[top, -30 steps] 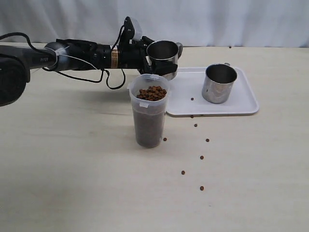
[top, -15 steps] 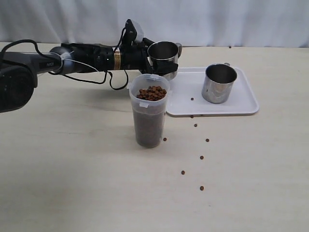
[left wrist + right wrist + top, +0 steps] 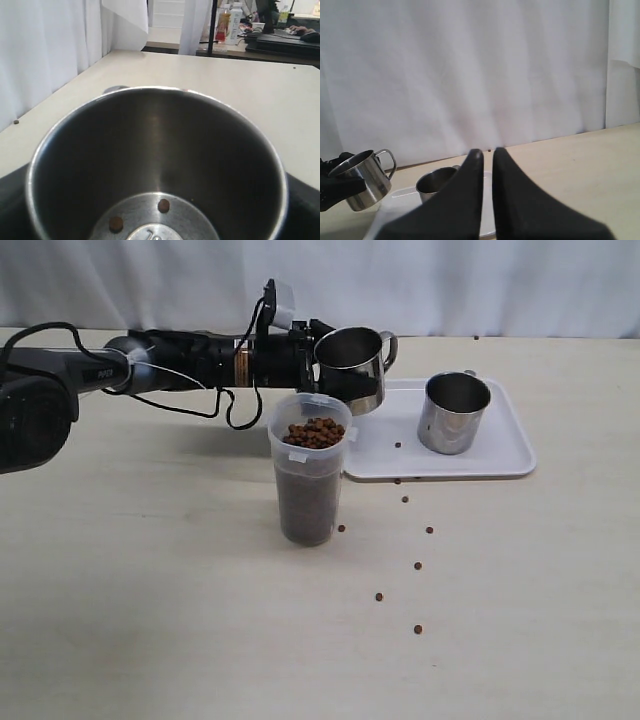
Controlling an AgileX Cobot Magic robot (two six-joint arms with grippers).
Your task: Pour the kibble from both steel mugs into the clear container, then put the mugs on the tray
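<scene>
My left gripper (image 3: 333, 370) is shut on a steel mug (image 3: 354, 368), holding it nearly upright in the air over the left end of the white tray (image 3: 500, 455). Its handle points right. In the left wrist view this mug (image 3: 160, 150) fills the picture, with two kibble pellets (image 3: 163, 205) on its bottom. The other steel mug (image 3: 453, 412) stands upright on the tray. The clear container (image 3: 309, 485) stands in front of the tray, full of kibble (image 3: 314, 432) nearly to its rim. My right gripper (image 3: 487, 152) is shut and empty, and it is outside the exterior view.
Loose pellets (image 3: 418, 566) lie scattered on the table right of the container, and one lies on the tray (image 3: 398, 445). My left arm (image 3: 150, 358) stretches across the back left of the table. A white curtain hangs behind.
My left gripper has carried its mug a little to the right, over the tray's left end. The mug has turned, so its handle now shows on the right.
</scene>
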